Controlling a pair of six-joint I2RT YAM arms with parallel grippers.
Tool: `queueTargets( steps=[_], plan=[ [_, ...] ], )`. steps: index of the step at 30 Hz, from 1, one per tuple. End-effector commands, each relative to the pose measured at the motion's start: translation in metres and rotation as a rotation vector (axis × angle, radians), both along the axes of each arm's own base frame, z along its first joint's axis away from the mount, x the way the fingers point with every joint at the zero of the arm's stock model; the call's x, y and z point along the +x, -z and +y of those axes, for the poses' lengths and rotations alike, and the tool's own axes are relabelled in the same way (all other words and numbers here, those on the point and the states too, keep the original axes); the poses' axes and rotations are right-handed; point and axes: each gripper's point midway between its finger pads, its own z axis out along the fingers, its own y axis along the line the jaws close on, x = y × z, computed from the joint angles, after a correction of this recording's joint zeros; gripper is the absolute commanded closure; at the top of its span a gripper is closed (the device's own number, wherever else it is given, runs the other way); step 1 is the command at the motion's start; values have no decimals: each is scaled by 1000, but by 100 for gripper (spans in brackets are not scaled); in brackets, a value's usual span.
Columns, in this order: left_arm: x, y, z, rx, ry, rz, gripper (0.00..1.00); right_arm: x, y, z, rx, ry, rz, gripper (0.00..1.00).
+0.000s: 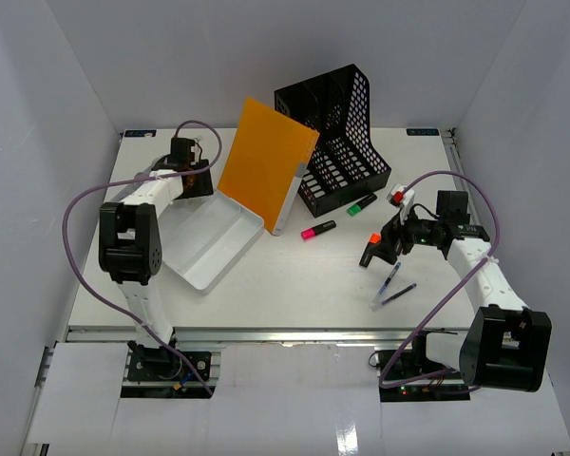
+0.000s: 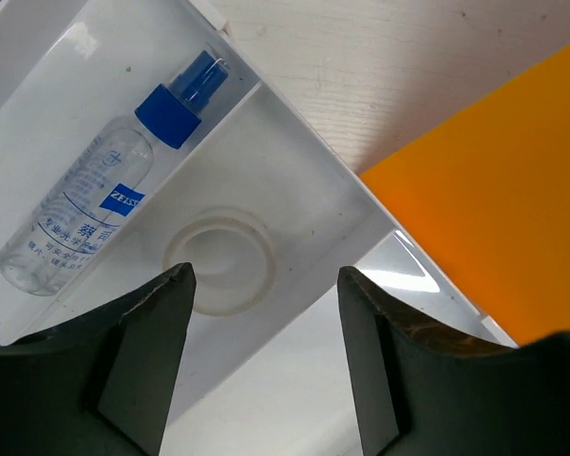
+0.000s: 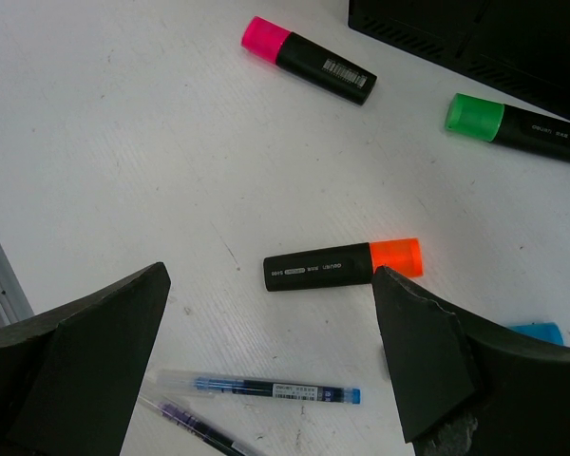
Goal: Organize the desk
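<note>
The left end effector point(image 2: 264, 285) hangs over the white tray point(image 1: 201, 258) with its jaws apart and nothing between them. Right under it, in the tray's nearer compartment, lies a white ring point(image 2: 218, 261) that looks like a roll of tape. A clear spray bottle point(image 2: 85, 204) with a blue cap lies on its side in the next compartment. If this arm lifts away carelessly, a finger could catch the divider wall and drag the light tray across the desk point(image 1: 294, 285). It could also swing into the orange folder point(image 1: 266, 161), which stands tilted just beside the tray, and knock it flat.

The right end effector point(image 3: 271, 285) is wide open too and holds nothing, poised above the orange highlighter point(image 3: 342, 264). Round barrels roll, so I'd worry that a descent slightly off centre would pinch one end and squirt it sideways. It might go toward the blue pen point(image 3: 266, 388) and purple pen point(image 3: 195, 427) lying close by. The pink highlighter point(image 3: 309, 59) and green highlighter point(image 3: 513, 119) lie farther off, near the black file holder point(image 1: 337, 133).

The desk itself spreads white and flat beneath everything, its metal rail nearest the arm bases.
</note>
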Motion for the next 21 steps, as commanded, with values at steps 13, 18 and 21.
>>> queueTargets(
  steps=[13,18,21],
  plan=[
    [-110,-148,-115,-637,444,-433,2,43,20,-68,-233,470,76,9],
    [-148,-149,-120,-690,500,-556,2,55,39,-113,-351,797,230,9],
    [-157,-158,-120,-697,518,-591,2,56,51,-114,-345,842,291,12]
  ],
)
